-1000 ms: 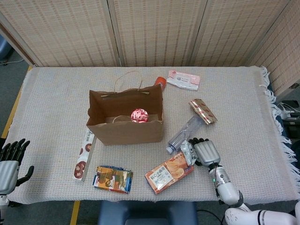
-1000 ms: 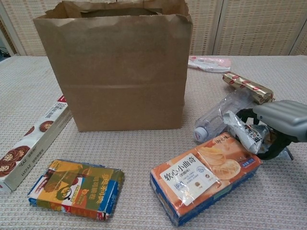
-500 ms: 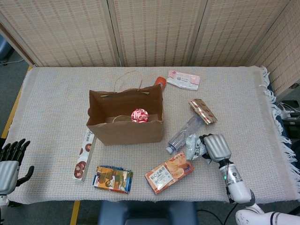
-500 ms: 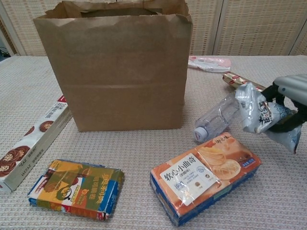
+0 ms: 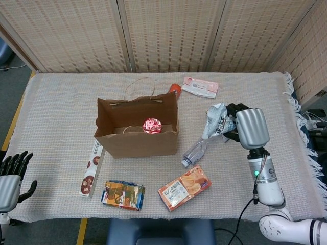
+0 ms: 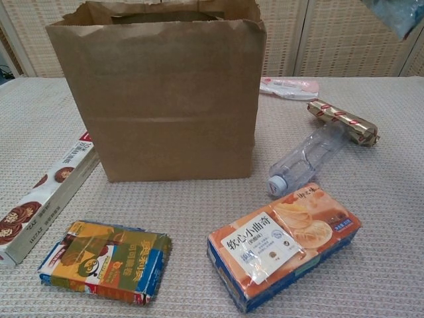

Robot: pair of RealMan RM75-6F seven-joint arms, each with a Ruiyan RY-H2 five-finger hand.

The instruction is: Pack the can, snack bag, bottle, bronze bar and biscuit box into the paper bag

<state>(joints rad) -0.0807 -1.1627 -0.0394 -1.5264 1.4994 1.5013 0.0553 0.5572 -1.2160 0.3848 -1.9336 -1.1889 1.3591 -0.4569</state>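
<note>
The brown paper bag (image 5: 137, 133) (image 6: 159, 99) stands open mid-table with a red can (image 5: 152, 125) inside it. My right hand (image 5: 250, 127) grips a crumpled silver snack bag (image 5: 215, 120), raised above the table to the right of the paper bag; only a corner of the snack bag (image 6: 397, 13) shows in the chest view. A clear bottle (image 5: 195, 149) (image 6: 306, 158) lies on its side. The bronze bar (image 6: 342, 121) lies behind it, hidden in the head view. The orange biscuit box (image 5: 184, 187) (image 6: 283, 244) lies near the front edge. My left hand (image 5: 11, 176) hangs with fingers apart off the front left corner.
A long white cookie box (image 5: 91, 170) (image 6: 40, 202) lies left of the bag, and a colourful packet (image 5: 123, 195) (image 6: 106, 260) is at the front. A pink packet (image 5: 200, 87) (image 6: 289, 86) and a small orange-red object (image 5: 175, 88) lie behind the bag.
My right hand has lifted the snack bag off the table beside the biscuit box and carried it up and away, mostly out of the chest view. The left hand has stayed put.
</note>
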